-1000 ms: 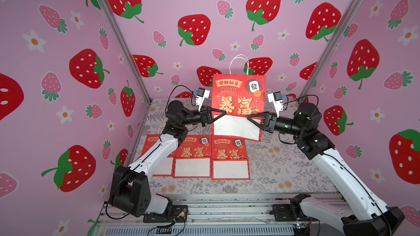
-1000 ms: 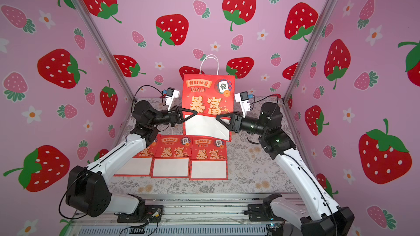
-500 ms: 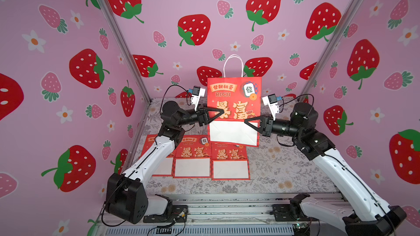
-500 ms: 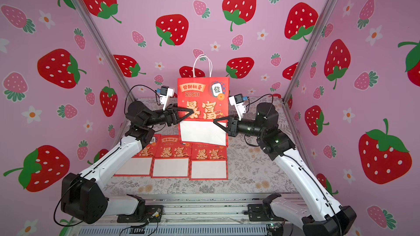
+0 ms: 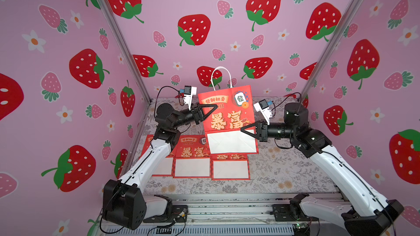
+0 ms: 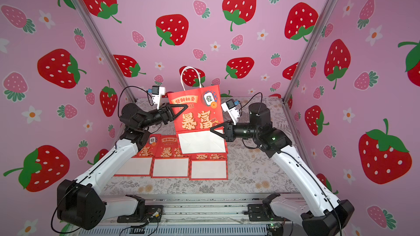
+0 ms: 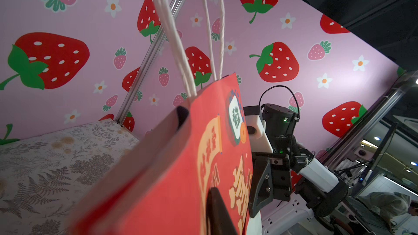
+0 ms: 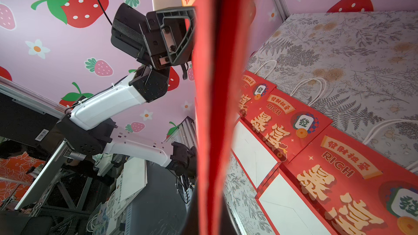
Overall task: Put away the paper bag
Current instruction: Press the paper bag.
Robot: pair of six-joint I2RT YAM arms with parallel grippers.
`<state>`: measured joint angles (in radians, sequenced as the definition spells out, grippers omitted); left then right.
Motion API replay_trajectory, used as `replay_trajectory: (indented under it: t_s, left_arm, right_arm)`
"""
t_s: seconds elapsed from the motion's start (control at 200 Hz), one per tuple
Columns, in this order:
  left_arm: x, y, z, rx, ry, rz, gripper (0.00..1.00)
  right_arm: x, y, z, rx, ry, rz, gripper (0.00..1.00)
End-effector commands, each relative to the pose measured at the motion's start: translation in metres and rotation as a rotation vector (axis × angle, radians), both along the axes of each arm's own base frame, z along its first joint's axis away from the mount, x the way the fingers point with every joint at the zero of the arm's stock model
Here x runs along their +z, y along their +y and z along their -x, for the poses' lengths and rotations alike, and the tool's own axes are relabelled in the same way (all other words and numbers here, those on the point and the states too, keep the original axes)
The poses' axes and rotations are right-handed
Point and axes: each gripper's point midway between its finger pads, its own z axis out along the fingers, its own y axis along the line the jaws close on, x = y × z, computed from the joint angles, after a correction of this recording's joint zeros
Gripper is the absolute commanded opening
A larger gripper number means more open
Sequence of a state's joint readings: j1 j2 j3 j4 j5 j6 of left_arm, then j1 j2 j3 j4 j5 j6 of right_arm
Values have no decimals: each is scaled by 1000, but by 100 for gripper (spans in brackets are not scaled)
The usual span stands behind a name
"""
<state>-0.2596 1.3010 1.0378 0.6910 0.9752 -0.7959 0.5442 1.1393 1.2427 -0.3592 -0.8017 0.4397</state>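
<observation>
Grip: right gripper point(image 5: 244, 129) is clamping the paper bag point(image 5: 227, 114); left gripper is still closing on it.
Advice: keeping it flat while lowering rightward beside the stacked bags point(image 5: 193, 153).

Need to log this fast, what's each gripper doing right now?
Left gripper: still closing on the bag, near its top edge.
Right gripper: shut on the bag, lower on its opposite edge.

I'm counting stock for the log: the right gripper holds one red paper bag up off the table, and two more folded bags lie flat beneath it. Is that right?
Not quite: three folded bags lie flat in a row on the table, not two, as both top views show. The rest holds: the right gripper holds one red paper bag up off the table.
</observation>
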Motion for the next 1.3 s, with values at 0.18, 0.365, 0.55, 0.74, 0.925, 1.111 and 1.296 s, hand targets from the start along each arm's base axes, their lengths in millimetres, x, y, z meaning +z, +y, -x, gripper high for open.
replay_trajectory:
  t_s: [0.18, 0.365, 0.55, 0.74, 0.925, 1.111, 1.296]
  left_arm:
    - [6, 5, -3, 46, -44, 6, 0]
    - [7, -1, 9, -44, -56, -6, 33]
    - [2, -8, 21, -115, -70, -45, 50]
    - [-1, -22, 32, -171, -92, -80, 53]
    - [0, -25, 36, -174, -102, -92, 53]
    - [1, -23, 32, -135, -103, -95, 37]
    - [0, -22, 26, -104, -91, -90, 13]
  right_arm:
    - [14, 1, -6, -33, -30, -11, 0]
    - [35, 4, -20, -74, -74, -32, 0]
    - [46, -5, -32, -160, -127, -27, 0]
    - [58, -10, -39, -225, -157, -71, 0]
    - [67, -13, -46, -258, -172, -100, 0]
    - [66, 0, -43, -172, -141, -116, 0]
    - [60, 4, -39, -134, -121, -114, 0]
